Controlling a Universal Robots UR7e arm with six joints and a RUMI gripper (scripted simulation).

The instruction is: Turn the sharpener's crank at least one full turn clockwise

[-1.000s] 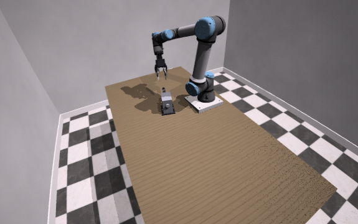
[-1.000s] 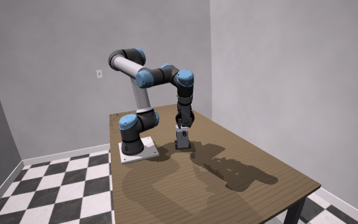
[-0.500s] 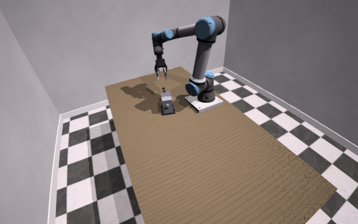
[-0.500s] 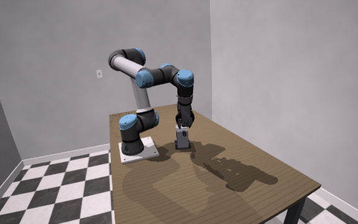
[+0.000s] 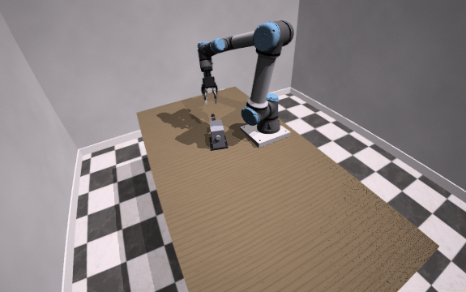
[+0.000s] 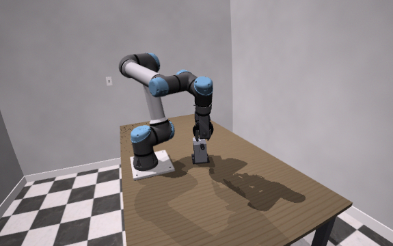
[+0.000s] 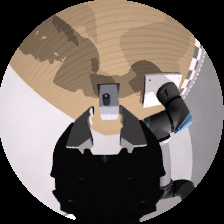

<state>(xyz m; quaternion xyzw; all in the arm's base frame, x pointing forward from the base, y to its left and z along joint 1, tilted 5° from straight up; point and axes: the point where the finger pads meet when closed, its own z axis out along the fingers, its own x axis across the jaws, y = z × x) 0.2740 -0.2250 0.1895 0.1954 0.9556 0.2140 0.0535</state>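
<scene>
The sharpener (image 5: 217, 137) is a small grey box on a dark base, standing on the wooden table close to the arm's base. Its dark crank (image 5: 213, 118) sticks out on the far side in the top view, and it faces the exterior view (image 6: 202, 147). My gripper (image 5: 209, 99) hangs well above the table behind the sharpener, pointing down. Its fingers are partly open with nothing between them. In the wrist view the sharpener (image 7: 107, 102) lies below, framed between the fingertips, with clear space to it. In the exterior view the gripper (image 6: 201, 137) is just above the sharpener (image 6: 197, 152).
The arm's base plate (image 5: 265, 135) sits on the table right of the sharpener. The wooden table (image 5: 265, 195) stretches long toward the front. Walls stand close behind and to the right of the table. The arm's shadow falls across the table.
</scene>
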